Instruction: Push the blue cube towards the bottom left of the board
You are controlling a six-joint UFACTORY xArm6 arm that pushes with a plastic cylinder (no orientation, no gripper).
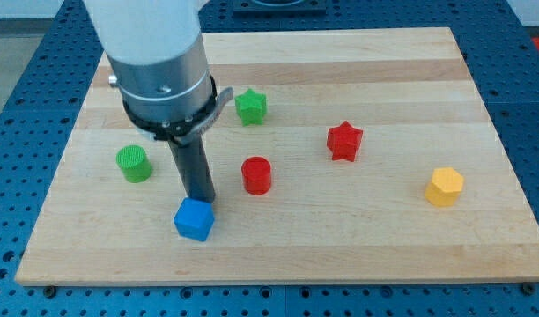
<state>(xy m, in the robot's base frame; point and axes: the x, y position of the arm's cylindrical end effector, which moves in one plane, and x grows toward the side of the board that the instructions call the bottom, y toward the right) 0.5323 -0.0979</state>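
The blue cube (195, 219) lies on the wooden board (358, 238) near the view's bottom, left of centre. My tip (200, 199) stands right at the cube's upper edge, touching or nearly touching it from the view's top. The dark rod rises from there to the grey arm (164, 70) at the view's upper left.
A green cylinder (134, 164) sits left of the rod. A red cylinder (256, 174) sits to the right of it. A green star (250, 106) lies behind the red cylinder; a red star (344, 141) and a yellow hexagonal block (445, 187) lie further right.
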